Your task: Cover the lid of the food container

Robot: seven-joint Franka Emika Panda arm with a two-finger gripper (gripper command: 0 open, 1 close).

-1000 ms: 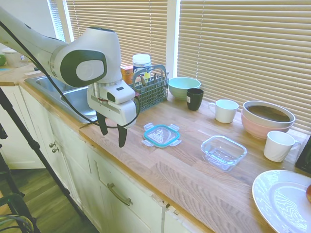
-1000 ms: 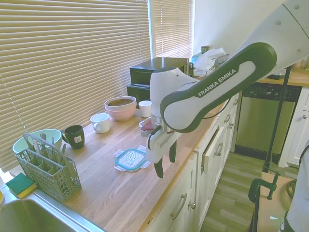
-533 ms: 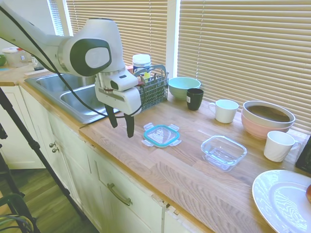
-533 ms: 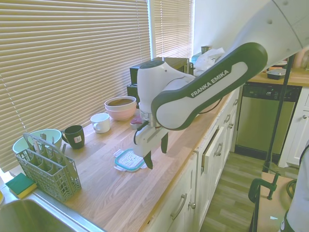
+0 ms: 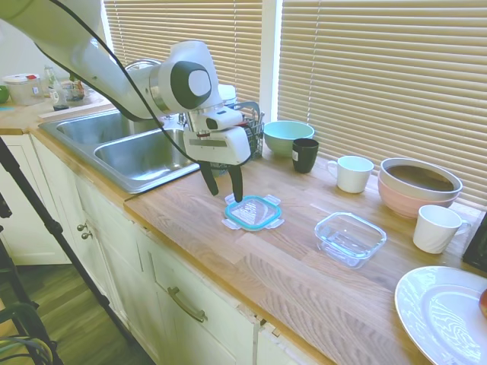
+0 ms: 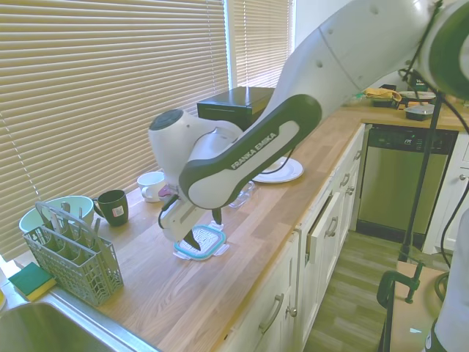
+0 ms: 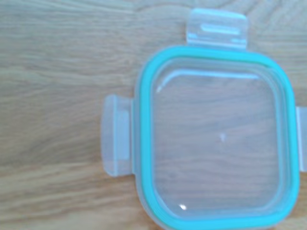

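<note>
Open gripper poised over the lid, nothing held.

The gripper (image 5: 223,181) hangs with fingers spread just above the near edge of the lid (image 5: 253,211), which lies flat on the counter (image 5: 274,266) right below it. The lid looks light, thin and a little flexible, probably slick; a rim edge or snap tab (image 7: 117,134) seems the best hold. The container (image 5: 350,237) sits well apart, beyond the lid.

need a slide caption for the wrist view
Wrist camera looking down on the teal-rimmed lid lying flat on the wooden counter, two snap tabs fully in view.
</note>
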